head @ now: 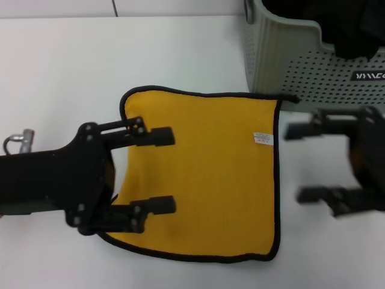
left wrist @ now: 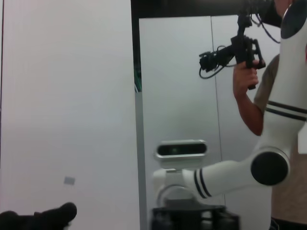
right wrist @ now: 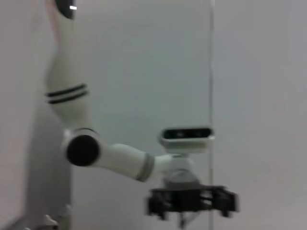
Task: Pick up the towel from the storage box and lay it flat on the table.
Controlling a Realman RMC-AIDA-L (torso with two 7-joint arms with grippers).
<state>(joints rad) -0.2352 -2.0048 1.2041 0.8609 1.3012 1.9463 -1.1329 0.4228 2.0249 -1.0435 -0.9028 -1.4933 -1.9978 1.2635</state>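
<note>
The towel (head: 210, 180) lies spread flat on the white table (head: 60, 72), its black-trimmed edges showing except along part of the left side and its small white label (head: 263, 139) near the right edge. Its far right corner reaches just beside the storage box (head: 289, 60), which stands at the far right of the table. Inside the box, dark black fabric (head: 349, 24) fills what can be seen of it. The left tool (head: 162, 171) hangs over the left part of the towel with its 2 fingers wide apart, holding nothing. The right tool (head: 298, 162) hovers just right of the towel, near the box's near wall, its 2 fingers also spread wide and empty.
</note>
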